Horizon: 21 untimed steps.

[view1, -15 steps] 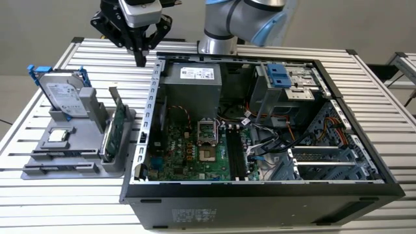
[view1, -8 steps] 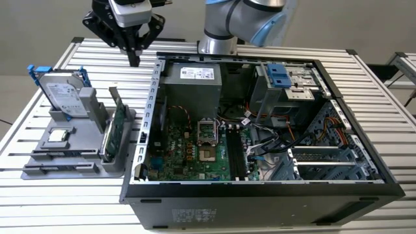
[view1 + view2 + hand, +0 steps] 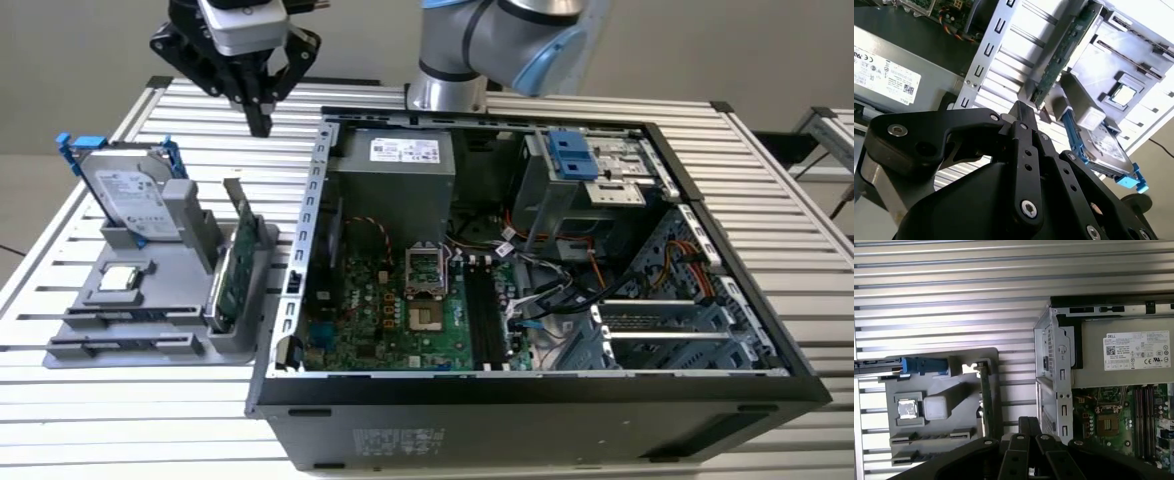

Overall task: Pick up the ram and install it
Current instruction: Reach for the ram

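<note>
Ribbed silver aluminium slats form the table (image 3: 134, 425), on which a large black open computer case (image 3: 534, 398) is set toward the exterior view's right. Behind it, the grey-and-blue robot arm (image 3: 494, 40) is mounted. A grey moulded parts tray (image 3: 160, 298) is laid beside the case, and in it a silver hard drive (image 3: 134, 195) and a broad green circuit card (image 3: 238, 262) are stood upright. The black two-fingered gripper (image 3: 258, 125) is hung fingers-down above the gap between the tray and the case. Its fingers are pressed together and nothing is held. The ram (image 3: 60, 318), judged to be the slim dark stick seen edge-on, is lodged in the tray's near-end holders, well apart from the gripper. Its long axis is laid across the exterior view, crosswise to the green card.
</note>
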Available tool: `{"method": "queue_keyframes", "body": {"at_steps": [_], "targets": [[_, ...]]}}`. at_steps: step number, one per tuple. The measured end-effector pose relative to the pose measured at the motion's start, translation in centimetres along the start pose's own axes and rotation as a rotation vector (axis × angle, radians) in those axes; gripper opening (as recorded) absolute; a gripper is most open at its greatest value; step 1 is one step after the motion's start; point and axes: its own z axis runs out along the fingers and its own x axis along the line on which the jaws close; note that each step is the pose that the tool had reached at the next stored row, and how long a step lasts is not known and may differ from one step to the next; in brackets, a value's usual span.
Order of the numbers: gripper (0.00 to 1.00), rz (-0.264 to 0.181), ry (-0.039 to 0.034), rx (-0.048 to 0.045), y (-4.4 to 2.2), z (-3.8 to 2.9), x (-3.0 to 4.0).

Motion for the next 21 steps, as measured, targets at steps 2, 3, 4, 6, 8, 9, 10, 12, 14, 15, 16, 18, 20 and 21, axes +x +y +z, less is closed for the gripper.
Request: {"method": "queue_keyframes", "body": {"at_steps": [2, 3, 4, 6, 8, 9, 10, 12, 14, 15, 16, 18, 20, 21], "targets": [[0.00, 0.000, 0.0000, 0.0000, -0.03, -0.01, 0.43], [0.00, 0.000, 0.0000, 0.0000, -0.04, -0.01, 0.62], [0.00, 0.000, 0.0000, 0.0000, -0.06, -0.01, 0.81], [0.00, 0.000, 0.0000, 0.0000, -0.08, -0.02, 1.21], [0.00, 0.000, 0.0000, -0.0001, -0.11, -0.03, 1.60], [0.00, 0.000, 0.0000, -0.0001, -0.12, -0.03, 1.80], [0.00, 0.000, 0.0000, 0.0000, -0.14, -0.04, 1.99], [0.00, 0.000, 0.0000, 0.0000, -0.16, -0.04, 2.35], [0.00, 0.000, 0.0000, 0.0000, -0.18, -0.05, 2.63], [0.00, 0.000, 0.0000, 0.0000, -0.19, -0.05, 2.72], [0.00, 0.000, 0.0000, 0.0000, -0.19, -0.06, 2.79], [0.00, 0.000, 0.0000, -0.0001, -0.20, -0.05, 2.87], [0.00, 0.000, 0.0001, 0.0000, -0.20, -0.06, 2.88], [0.00, 0.000, 0.0001, 0.0000, -0.20, -0.06, 2.90]]}}
